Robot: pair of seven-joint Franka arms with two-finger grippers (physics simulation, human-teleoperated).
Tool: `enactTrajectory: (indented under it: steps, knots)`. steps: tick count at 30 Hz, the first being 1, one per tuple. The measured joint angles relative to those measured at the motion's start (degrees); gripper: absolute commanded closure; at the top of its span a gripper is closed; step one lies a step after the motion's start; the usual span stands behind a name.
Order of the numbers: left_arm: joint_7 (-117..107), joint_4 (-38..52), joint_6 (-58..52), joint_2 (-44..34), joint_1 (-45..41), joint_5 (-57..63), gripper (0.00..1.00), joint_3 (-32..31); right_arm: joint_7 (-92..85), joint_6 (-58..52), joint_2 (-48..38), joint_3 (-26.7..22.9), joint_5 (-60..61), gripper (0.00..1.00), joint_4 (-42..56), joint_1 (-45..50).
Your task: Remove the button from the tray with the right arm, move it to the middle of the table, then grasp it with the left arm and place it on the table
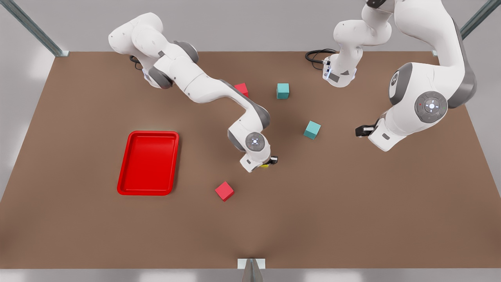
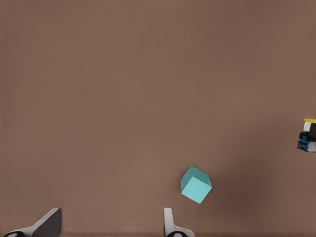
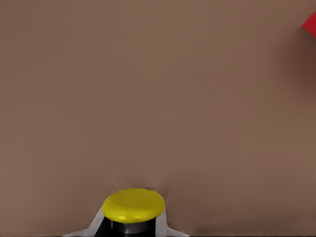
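Observation:
The button [image 3: 134,205], a round yellow cap on a dark body, sits between the fingers of my right gripper [image 3: 129,228], which is shut on it. In the front view this gripper [image 1: 270,161] holds the button [image 1: 265,166] over the middle of the brown table [image 1: 352,219]. The red tray [image 1: 148,162] lies empty toward the front view's left. My left gripper [image 1: 363,130] hangs at the front view's right, open, with its fingers apart [image 2: 109,227]. From it the button [image 2: 309,120] shows far off in the other gripper.
A teal cube [image 1: 312,129] [image 2: 196,184] lies between the two grippers, closer to the left one. Another teal cube [image 1: 282,90] and a red cube [image 1: 242,89] sit farther back. A second red cube [image 1: 224,191] [image 3: 311,24] lies in front of the right gripper.

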Motion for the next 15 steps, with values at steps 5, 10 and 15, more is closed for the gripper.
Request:
enactTrajectory:
  steps: [5,10,15]
  knots:
    - [0.0,0.0,0.0,0.0,0.0,0.0,0.00,0.0,6.6,-1.1,1.6,-0.2,-0.1,0.42,0.3,2.3]
    - [-0.1,0.0,0.0,0.0,0.0,0.0,0.00,0.0,11.7,-0.7,2.1,-2.0,-0.2,0.00,0.3,3.5]
    - [-0.1,0.0,0.0,0.0,0.0,0.0,0.00,0.0,13.3,-4.2,-12.5,-1.9,-0.5,0.00,-0.5,-6.9]
